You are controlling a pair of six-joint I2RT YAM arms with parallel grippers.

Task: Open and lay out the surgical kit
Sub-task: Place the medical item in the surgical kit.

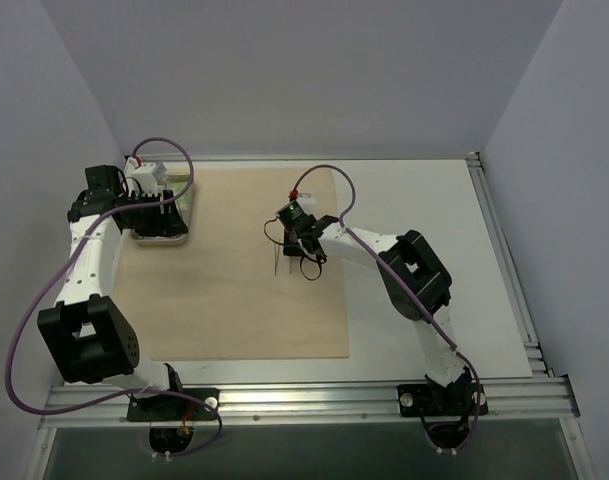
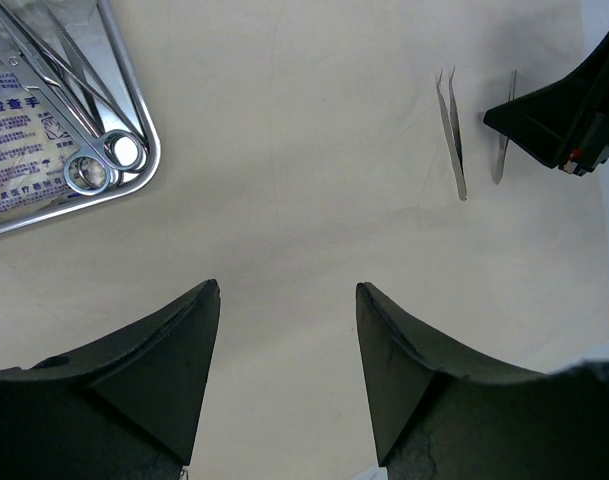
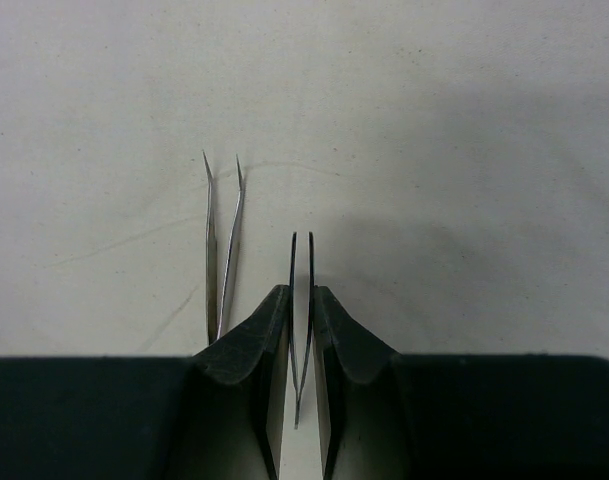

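The beige cloth wrap (image 1: 234, 300) lies spread flat on the table. The steel tray (image 1: 162, 236) sits at its far left corner and holds scissor-like instruments (image 2: 94, 165) and white printed packets (image 2: 14, 140). My left gripper (image 2: 287, 290) is open and empty over bare cloth, just right of the tray (image 2: 144, 130). My right gripper (image 3: 302, 292) is shut on one pair of tweezers (image 3: 293, 270) at mid-cloth, low over the sheet. A second pair of tweezers (image 3: 211, 260) lies on the cloth just to its left. Both pairs show in the left wrist view (image 2: 452, 140).
The white table (image 1: 424, 260) extends right of the cloth to a metal rail (image 1: 504, 270). Grey walls enclose the far and side edges. The arm bases stand on a rail (image 1: 304, 400) at the near edge.
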